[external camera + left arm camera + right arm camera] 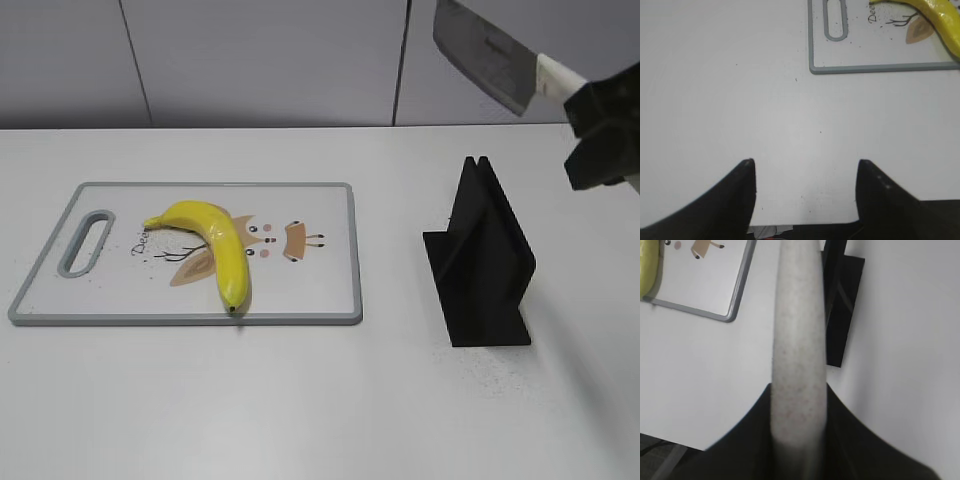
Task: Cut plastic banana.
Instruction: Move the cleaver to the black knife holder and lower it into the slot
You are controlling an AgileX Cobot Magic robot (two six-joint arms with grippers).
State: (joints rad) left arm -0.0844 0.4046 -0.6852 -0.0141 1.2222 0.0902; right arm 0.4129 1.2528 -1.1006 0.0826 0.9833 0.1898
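The plastic banana [215,245] is whole, glossy yellow, and lies on the white cutting board [320,290] at the left; part of it shows in the left wrist view [940,15] and at the right wrist view's corner [647,265]. My right gripper [590,115] is shut on the pale handle of a knife [485,55], held high at the upper right with the blade pointing left, above the black knife stand [485,265]. The handle runs down the middle of the right wrist view [799,340]. My left gripper [805,170] is open and empty over bare table, near the board's handle corner.
The board [880,67] has a grey rim, a handle slot [88,240] at its left end and a cartoon print. The black stand [840,305] stands right of the board. A grey wall runs behind the white table.
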